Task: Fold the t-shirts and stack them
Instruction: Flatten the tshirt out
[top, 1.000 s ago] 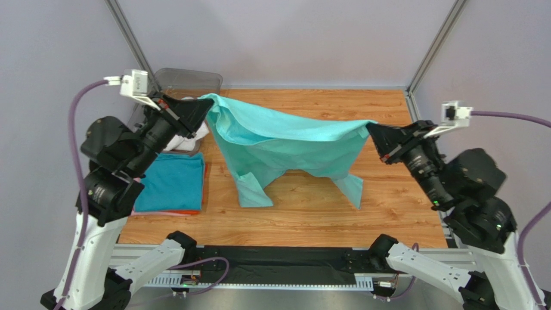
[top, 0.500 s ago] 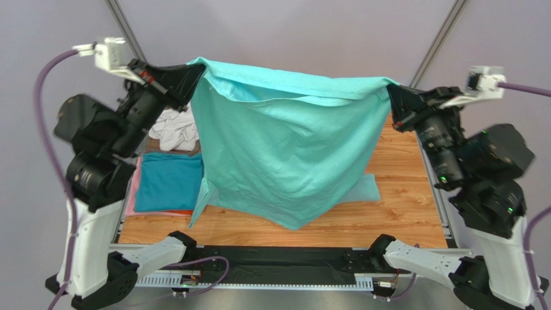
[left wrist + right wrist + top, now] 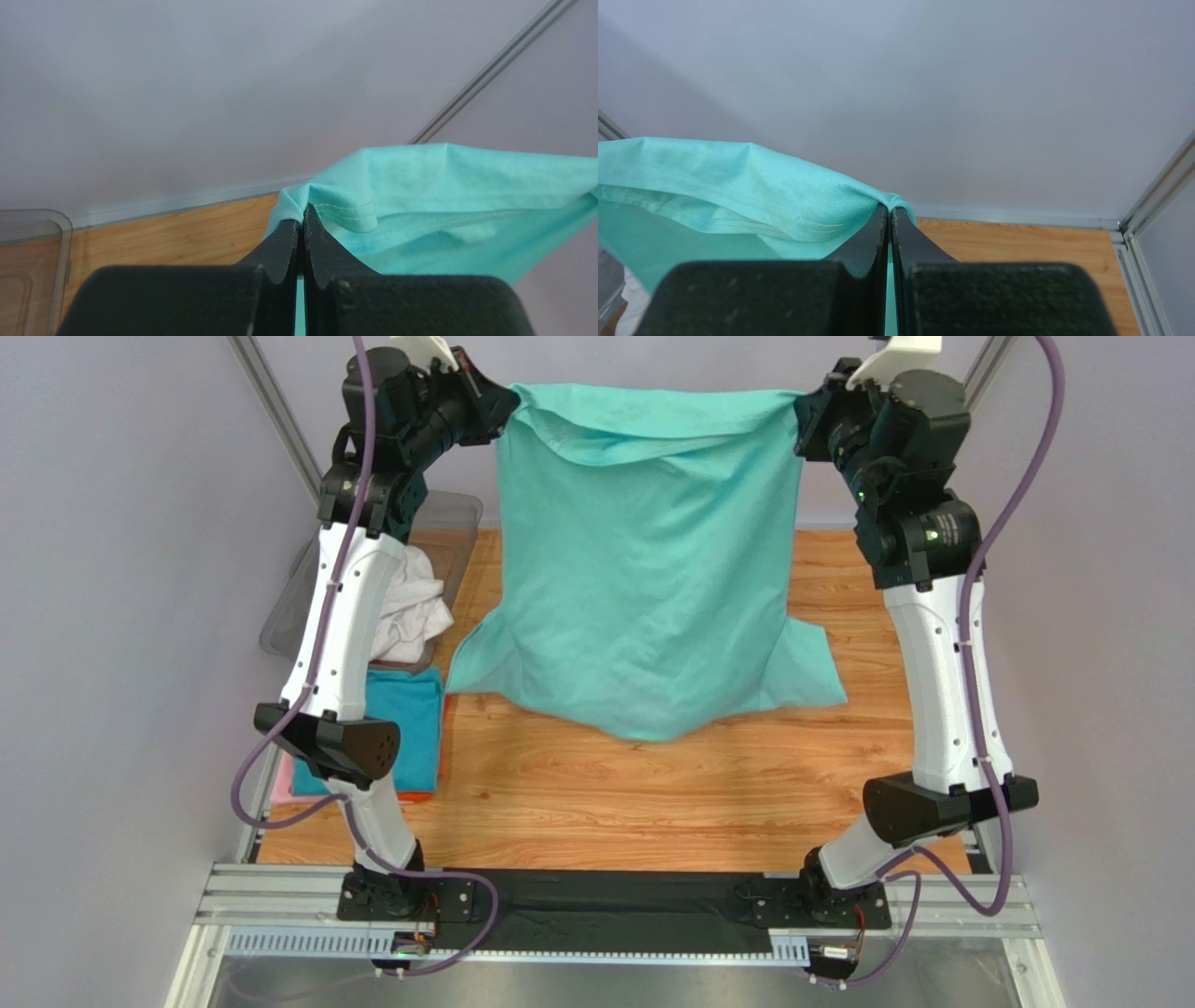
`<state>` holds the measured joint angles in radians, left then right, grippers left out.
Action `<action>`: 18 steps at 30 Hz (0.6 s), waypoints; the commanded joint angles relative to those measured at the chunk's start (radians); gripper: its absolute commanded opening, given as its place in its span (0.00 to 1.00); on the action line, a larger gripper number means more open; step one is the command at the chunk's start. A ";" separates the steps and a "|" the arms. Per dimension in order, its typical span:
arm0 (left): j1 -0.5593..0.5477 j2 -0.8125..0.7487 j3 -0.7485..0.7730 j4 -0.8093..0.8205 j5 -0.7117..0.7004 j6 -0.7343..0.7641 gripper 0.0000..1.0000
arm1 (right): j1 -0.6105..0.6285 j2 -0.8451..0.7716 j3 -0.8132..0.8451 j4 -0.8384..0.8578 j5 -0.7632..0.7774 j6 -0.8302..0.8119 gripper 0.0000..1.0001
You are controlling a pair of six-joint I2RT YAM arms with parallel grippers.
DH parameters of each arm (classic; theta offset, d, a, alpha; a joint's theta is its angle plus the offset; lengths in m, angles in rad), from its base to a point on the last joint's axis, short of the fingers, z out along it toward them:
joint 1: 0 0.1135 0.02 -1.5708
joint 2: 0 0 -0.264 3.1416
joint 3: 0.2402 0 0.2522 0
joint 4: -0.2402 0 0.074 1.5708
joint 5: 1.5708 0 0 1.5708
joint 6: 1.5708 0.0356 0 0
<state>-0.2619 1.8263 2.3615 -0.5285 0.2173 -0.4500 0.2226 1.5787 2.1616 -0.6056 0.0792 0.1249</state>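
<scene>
The mint green t-shirt [image 3: 645,574] hangs spread between both raised arms, its collar end and sleeves low over the wooden table [image 3: 659,784]. My left gripper [image 3: 502,401] is shut on its top left corner, seen in the left wrist view [image 3: 303,213] with the cloth [image 3: 449,196] stretching right. My right gripper [image 3: 802,403] is shut on the top right corner, seen in the right wrist view [image 3: 889,210] with the cloth [image 3: 738,189] stretching left. A folded teal-blue t-shirt [image 3: 407,721] lies on a pink one at the left. A crumpled white t-shirt [image 3: 410,609] lies in the bin.
A clear plastic bin [image 3: 456,515] stands at the back left, partly behind the left arm. Grey walls and metal frame posts [image 3: 274,406] enclose the table. The black base rail [image 3: 603,903] runs along the near edge.
Both arms have moved toward the back, carrying the mint shirt with them. Both grips have stayed shut on its corners.
</scene>
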 commanded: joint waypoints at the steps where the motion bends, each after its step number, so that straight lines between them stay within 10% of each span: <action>1: 0.000 -0.113 0.075 0.079 0.074 0.013 0.00 | -0.019 -0.074 0.145 0.014 -0.107 -0.051 0.00; 6: 0.000 -0.296 -0.166 0.111 0.103 0.036 0.00 | -0.019 -0.254 -0.078 -0.006 -0.137 -0.076 0.00; 18: -0.042 -0.840 -1.501 0.214 0.099 -0.161 0.00 | -0.012 -0.742 -1.094 -0.138 -0.272 0.189 0.01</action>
<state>-0.2825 1.0134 1.1206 -0.3035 0.3336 -0.4896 0.2081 0.8993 1.2903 -0.6727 -0.1059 0.1757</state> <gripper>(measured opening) 0.007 0.007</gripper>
